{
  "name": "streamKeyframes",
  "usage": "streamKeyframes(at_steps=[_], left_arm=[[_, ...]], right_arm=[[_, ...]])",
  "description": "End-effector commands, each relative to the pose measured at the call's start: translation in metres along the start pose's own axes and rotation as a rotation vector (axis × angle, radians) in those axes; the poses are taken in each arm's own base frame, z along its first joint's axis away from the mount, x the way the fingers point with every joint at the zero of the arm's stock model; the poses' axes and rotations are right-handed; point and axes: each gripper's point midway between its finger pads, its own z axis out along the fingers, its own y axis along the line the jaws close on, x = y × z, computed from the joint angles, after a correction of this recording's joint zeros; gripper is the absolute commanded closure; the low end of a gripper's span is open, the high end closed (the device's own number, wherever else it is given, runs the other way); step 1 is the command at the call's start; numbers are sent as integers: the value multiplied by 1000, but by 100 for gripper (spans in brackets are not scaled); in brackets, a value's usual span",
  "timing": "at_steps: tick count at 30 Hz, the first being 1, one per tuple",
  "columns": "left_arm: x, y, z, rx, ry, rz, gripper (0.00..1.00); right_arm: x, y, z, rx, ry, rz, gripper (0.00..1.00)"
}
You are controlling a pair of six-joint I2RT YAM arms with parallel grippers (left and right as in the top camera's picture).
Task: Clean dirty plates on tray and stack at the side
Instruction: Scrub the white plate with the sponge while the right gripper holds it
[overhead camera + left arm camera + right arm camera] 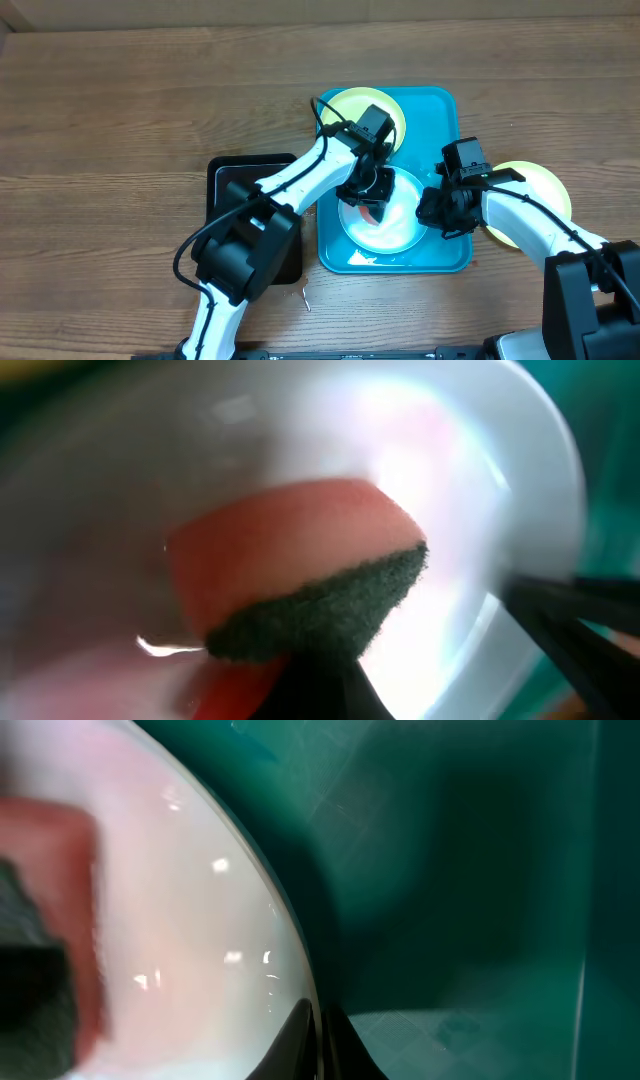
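Left hand (372, 195): closed on a red sponge (290, 550) with a dark green scouring face. The sponge is pressed against the inside of the light blue plate (395, 235).

Right hand (440, 210): closed on the right rim of the light blue plate, as the right wrist view shows.

The light blue plate lies in the near half of the turquoise tray (440, 110). A yellow-green plate (345, 105) lies in the tray's far half, partly under the left arm. A second yellow-green plate (540, 180) lies on the counter (100, 150) just right of the tray, partly under the right arm. A black tray (225, 170) lies left of the turquoise one.
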Motion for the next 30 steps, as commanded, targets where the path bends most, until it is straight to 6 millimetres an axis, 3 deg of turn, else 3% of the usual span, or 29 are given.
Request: streamKeyframes(at_steps=[1, 5, 10, 15, 19, 27, 30], left_arm=[[27, -33, 13, 194, 145, 52, 96], [32, -17, 15, 109, 158, 26, 96], [33, 28, 6, -123, 147, -130, 96], [19, 65, -23, -388, 56, -172, 96], [3, 80, -42, -540, -33, -138, 96], [-21, 70, -37, -490, -121, -94, 96], [-26, 36, -21, -289, -91, -13, 96]], right_arm=[[2, -2, 2, 15, 2, -2, 96], [2, -2, 2, 15, 2, -2, 96], [2, -3, 2, 15, 3, -2, 96], [1, -2, 2, 15, 2, -2, 96], [1, -2, 2, 14, 0, -3, 96], [1, -2, 2, 14, 0, -3, 96], [1, -2, 2, 14, 0, -3, 96]])
